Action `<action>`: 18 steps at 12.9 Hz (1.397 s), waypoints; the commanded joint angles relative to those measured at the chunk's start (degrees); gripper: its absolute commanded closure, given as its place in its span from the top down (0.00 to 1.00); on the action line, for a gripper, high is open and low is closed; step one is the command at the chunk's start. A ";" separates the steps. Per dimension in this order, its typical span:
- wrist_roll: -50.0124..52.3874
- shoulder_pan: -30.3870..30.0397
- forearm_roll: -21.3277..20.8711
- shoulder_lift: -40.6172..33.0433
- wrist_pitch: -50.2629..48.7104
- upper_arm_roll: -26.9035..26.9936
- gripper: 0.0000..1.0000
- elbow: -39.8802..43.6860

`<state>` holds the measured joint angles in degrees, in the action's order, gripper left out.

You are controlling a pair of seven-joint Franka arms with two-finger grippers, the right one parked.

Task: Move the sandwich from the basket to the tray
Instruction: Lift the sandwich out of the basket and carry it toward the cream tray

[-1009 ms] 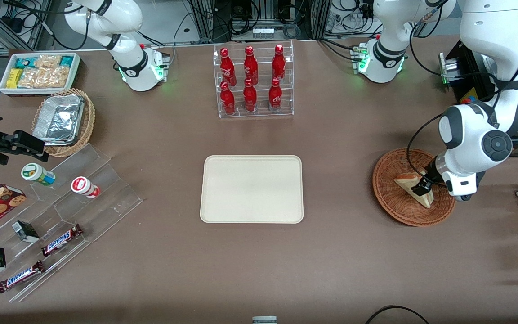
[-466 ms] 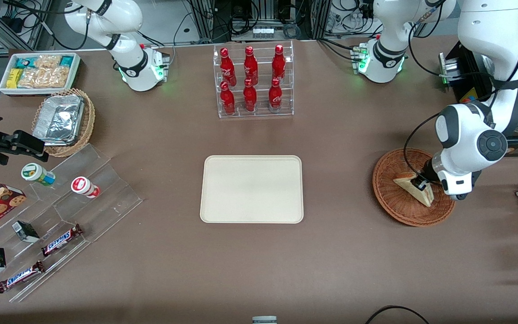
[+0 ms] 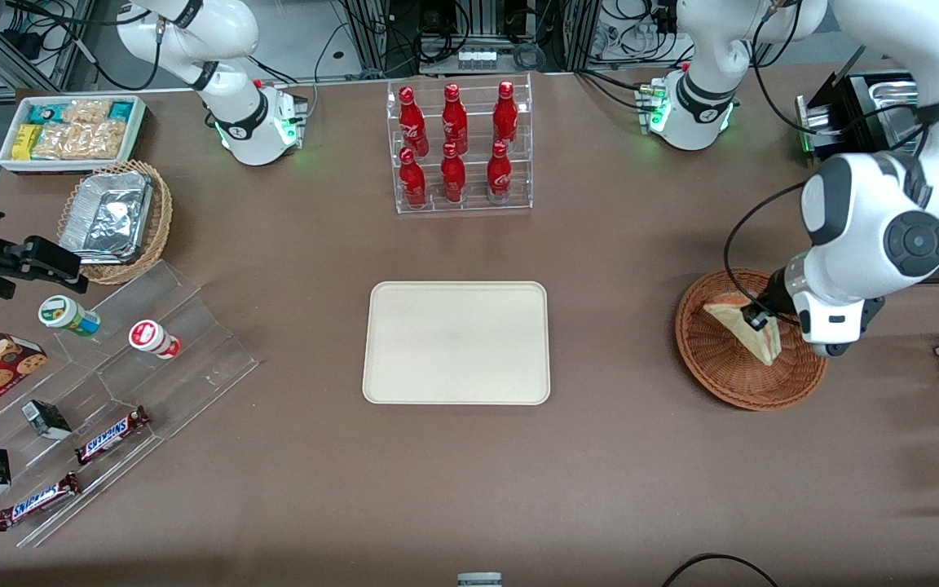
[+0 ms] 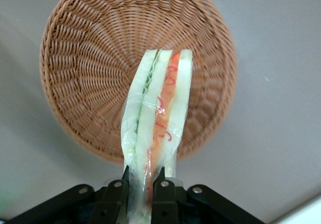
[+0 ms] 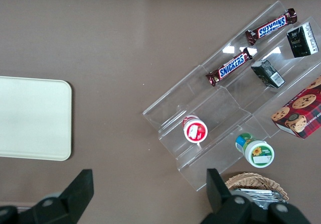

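At the right of the front view, the left arm's gripper [image 3: 759,319] hung over the reddish-brown wicker basket [image 3: 714,371], its fingers [image 4: 119,194] clamped on one end of the sandwich [image 3: 742,328]. The wrist view showed why the grip sat there: the two black pads pinched the wrapped wedge across its bread faces, leaving the red, orange and green filling edge free and pointing out over the basket bowl [image 4: 90,68]. The sandwich appeared clear of the weave, so I judged the lift to be under way. The cream tray [image 3: 457,391] lay bare at the centre of the frame, well apart from the basket, ready to take it.
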<state>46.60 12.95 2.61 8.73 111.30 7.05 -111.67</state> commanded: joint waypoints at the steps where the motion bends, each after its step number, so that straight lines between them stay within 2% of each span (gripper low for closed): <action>1: 0.33 5.84 -1.38 0.42 -4.59 0.59 0.17 5.66; 7: -0.37 17.97 -2.70 3.74 -7.15 0.50 0.16 12.08; 15: -0.11 31.86 -3.05 21.40 -1.08 0.59 0.17 23.41; 18: -0.37 32.31 -2.70 24.05 3.38 0.50 0.17 23.87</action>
<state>46.69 44.89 0.62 30.94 113.18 6.63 -90.22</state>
